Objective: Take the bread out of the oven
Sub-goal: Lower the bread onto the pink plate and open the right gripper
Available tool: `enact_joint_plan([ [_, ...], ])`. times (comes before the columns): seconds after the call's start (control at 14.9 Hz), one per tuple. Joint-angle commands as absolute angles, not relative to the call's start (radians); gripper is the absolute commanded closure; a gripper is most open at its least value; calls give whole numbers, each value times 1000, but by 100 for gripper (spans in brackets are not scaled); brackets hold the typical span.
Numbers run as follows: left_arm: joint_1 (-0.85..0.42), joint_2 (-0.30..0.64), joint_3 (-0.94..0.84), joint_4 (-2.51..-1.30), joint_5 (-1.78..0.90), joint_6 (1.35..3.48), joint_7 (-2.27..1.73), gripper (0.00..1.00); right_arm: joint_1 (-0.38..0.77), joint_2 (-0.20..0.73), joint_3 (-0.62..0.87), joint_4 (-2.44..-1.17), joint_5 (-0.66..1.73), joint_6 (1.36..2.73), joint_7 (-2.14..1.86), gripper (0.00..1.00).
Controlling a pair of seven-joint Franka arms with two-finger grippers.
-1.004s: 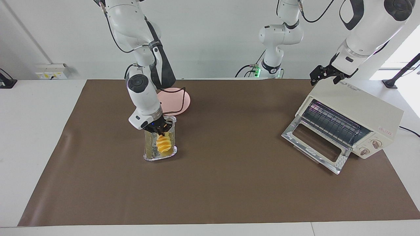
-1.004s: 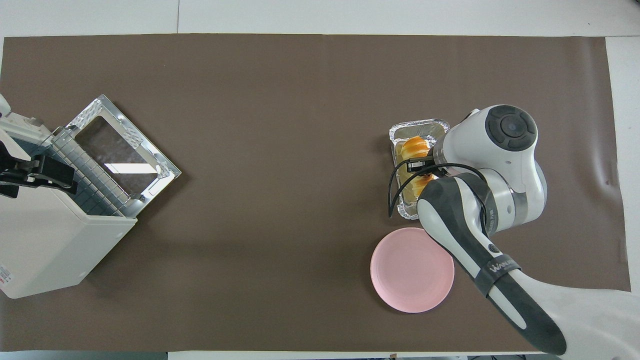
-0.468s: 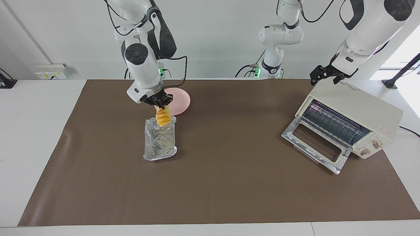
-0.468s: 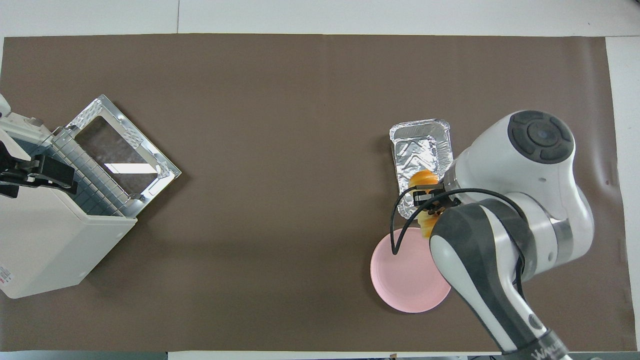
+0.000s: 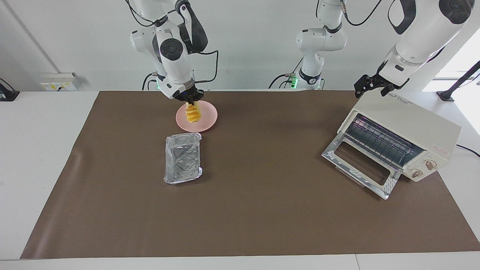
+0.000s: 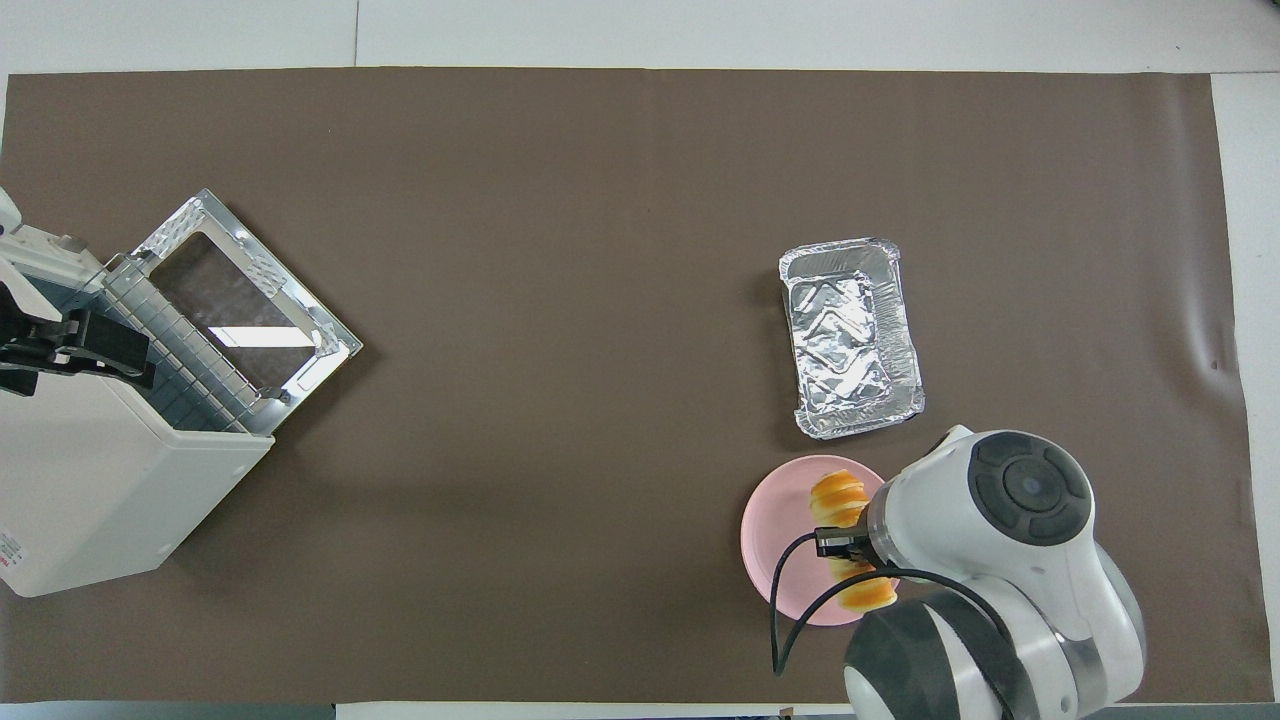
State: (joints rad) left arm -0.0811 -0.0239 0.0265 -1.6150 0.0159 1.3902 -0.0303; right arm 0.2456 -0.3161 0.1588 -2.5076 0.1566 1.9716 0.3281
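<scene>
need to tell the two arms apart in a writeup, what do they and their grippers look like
Both arms are glossy white with rounded shells, black joint caps and dark grey panels. The right gripper and left gripper are small and black. A loose black cable loops beside the right wrist; its forearm has a black band.

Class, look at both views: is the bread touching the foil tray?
Apart. In the overhead view the bread, held by the right gripper over the pink plate, is separated from the foil tray by bare mat.
</scene>
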Motion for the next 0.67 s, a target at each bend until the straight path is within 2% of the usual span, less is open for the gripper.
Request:
enact_joint_plan([
  [0.0,-66,-43,14,-1631,31,1404,-34,0,247,-345,156,-2603,179,2078,330,100],
  [0.33,-66,-43,14,-1631,31,1404,-34,0,290,-246,156,-2628,183,2242,380,100],
  [0.4,-66,-43,14,-1631,31,1404,-34,0,298,-233,156,-2628,183,2267,390,91],
  [0.47,-66,-43,14,-1631,31,1404,-34,0,299,-229,158,-2623,183,2273,399,30],
  [0.54,-66,-43,14,-1631,31,1404,-34,0,298,-222,156,-2608,181,2264,399,0],
  [0.6,-66,-43,14,-1631,31,1404,-34,0,298,-222,156,-2582,183,2258,393,0],
])
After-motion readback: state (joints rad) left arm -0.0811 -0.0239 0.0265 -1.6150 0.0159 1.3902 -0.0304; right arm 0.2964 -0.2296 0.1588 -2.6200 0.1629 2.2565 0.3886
